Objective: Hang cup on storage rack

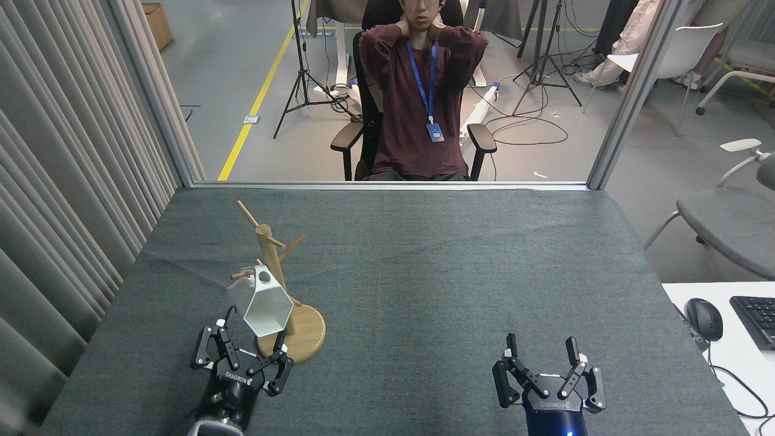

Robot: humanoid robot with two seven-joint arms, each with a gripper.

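1. The rack [273, 272] stands upright on its round base at the near left of the grey tabletop [424, 272], its pegs angling up from the pole.
2. The white cup [261, 306] is up against the rack's pole, tilted, with its open mouth turned toward the near edge and its tab with the round hole uppermost, close beside the pole. One peg shows just left of the tab; I cannot tell whether the hole is over a peg.
3. The left end effector [251, 345] sits just below the cup with its fingers spread wide. One fingertip [282, 340] is right at the cup's lower edge; the other stands clear to the left. It is not clamped on the cup.
4. The right end effector [542, 351] is at the near right, well apart from the rack, fingers apart and empty.
5. Beyond the far edge a person [421, 91] sits in a chair with hands behind the neck.
6. A mouse [704, 318] and keyboard [757, 320] lie on a white desk to the right.
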